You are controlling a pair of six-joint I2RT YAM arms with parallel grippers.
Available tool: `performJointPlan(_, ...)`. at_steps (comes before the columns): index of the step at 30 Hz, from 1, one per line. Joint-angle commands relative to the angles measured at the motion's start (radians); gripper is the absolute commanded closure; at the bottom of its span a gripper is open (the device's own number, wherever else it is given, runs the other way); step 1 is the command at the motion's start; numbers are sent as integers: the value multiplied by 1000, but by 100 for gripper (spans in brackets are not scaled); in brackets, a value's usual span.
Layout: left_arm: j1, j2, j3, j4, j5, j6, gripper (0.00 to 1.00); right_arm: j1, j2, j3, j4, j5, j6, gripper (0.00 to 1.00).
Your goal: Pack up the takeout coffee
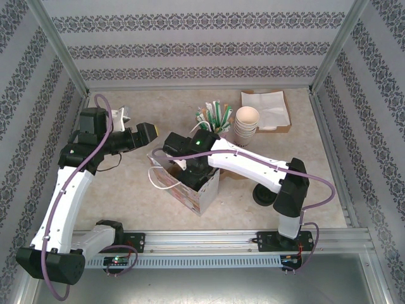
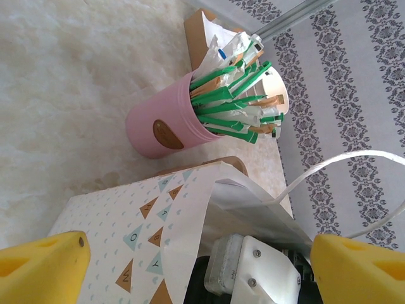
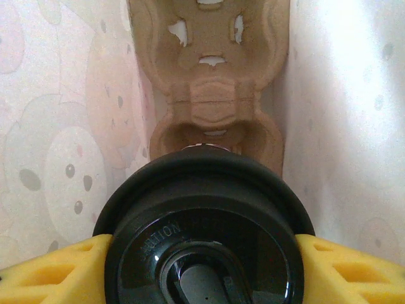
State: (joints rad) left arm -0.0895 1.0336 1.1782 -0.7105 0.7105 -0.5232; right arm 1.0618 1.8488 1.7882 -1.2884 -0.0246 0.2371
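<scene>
Coffee gripped inside the bag
Right jaws clamp its black lid on both sides, low in the bag, over the cardboard carrier; left jaws stand wide open by the bag's rim.

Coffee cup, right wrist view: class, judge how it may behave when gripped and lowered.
The coffee cup has a glossy black lid, probably slippery for the right end effector clamped either side. Being round, it may roll if dropped. The moulded tray below should steady it.
</scene>
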Motion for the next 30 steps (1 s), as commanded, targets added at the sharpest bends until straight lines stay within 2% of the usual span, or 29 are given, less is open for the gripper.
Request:
performJointPlan(1,10,1,-13,12,36,3,9,-10,10,-11,6,13,-6,43)
performJointPlan(11,8,-1,-27,26,58,-1,10,-10,16,-31,35,47,-25,43)
performJointPlan(30,-5,12,-13,-13,62,37,11,-10,9,-131,96,27,-25,43)
